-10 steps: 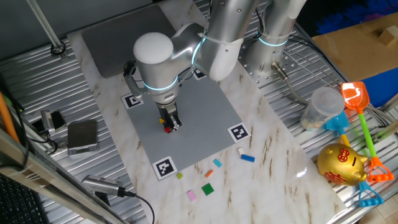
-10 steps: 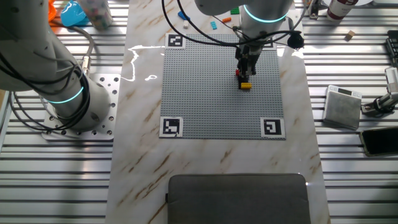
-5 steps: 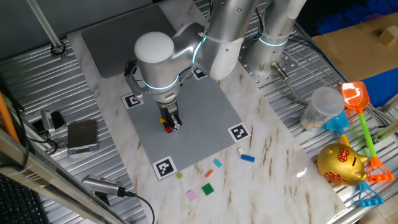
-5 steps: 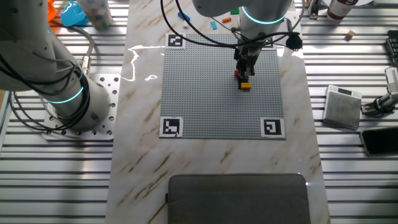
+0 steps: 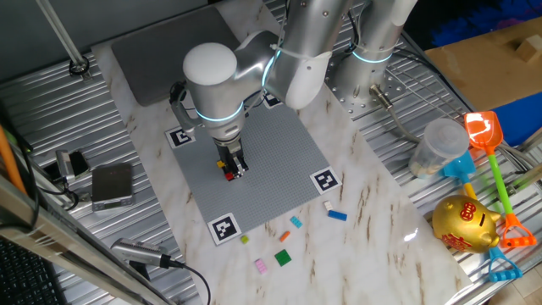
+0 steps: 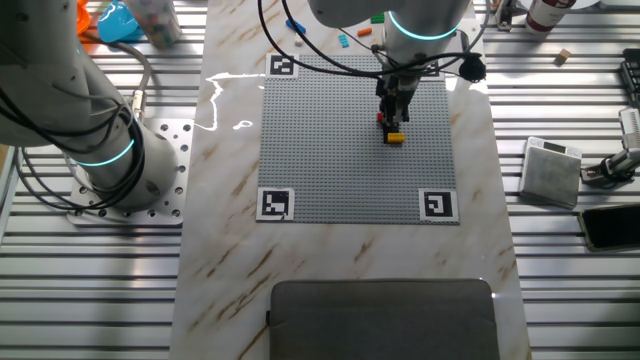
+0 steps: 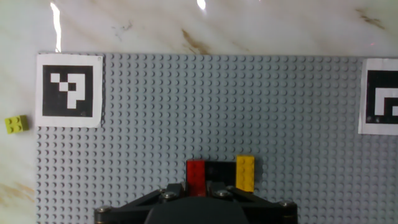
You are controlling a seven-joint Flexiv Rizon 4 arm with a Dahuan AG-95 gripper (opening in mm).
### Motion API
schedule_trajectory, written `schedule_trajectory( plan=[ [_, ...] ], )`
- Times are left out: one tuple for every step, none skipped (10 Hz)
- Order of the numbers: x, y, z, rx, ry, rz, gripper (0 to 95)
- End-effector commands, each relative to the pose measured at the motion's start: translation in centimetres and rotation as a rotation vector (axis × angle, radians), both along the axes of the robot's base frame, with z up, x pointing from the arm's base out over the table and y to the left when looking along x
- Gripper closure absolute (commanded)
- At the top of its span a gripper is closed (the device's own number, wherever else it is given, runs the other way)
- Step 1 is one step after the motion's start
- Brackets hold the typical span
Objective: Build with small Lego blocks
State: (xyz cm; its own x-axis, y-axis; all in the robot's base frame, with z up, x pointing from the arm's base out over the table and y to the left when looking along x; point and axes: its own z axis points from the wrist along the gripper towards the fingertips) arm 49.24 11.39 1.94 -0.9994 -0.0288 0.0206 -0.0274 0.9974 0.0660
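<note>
My gripper stands low over the grey studded plate, its two fingers close on either side of a red brick. Right of the red brick, a black brick and a yellow brick sit in a row on the plate. The fixed views show the gripper over the red brick and yellow brick near the plate's middle. Several loose small Lego blocks lie on the marble in front: blue, orange, green, pink.
A yellow-green brick lies just off the plate beside a corner marker. A gold piggy bank, toy shovels and a plastic cup stand at the right. A second arm's base and a grey pad border the plate.
</note>
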Motion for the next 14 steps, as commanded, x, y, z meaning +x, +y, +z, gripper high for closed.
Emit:
schedule_trajectory(
  plan=[
    [0.03,0.06,-0.08,0.002,0.0,0.0,95.0],
    [0.06,0.1,-0.16,0.003,0.0,0.0,95.0],
    [0.07,0.14,-0.19,0.004,-0.002,0.001,95.0],
    [0.08,0.16,-0.2,0.005,-0.002,0.001,95.0],
    [0.08,0.17,-0.21,0.006,-0.003,0.002,95.0],
    [0.08,0.17,-0.21,0.007,-0.003,0.002,95.0],
    [0.09,0.16,-0.27,0.008,-0.004,0.004,95.0],
    [0.1,0.15,-0.33,0.011,-0.006,0.005,95.0],
    [0.12,0.12,-0.43,0.015,-0.009,0.006,95.0],
    [0.12,0.12,-0.43,0.015,-0.009,0.006,95.0],
    [0.12,0.12,-0.43,0.018,-0.011,0.006,95.0],
    [0.13,0.12,-0.47,0.022,-0.013,0.006,95.0],
    [0.15,0.09,-0.6,0.025,-0.016,0.005,95.0],
    [0.18,0.05,-0.81,0.034,-0.02,0.005,95.0]
  ],
)
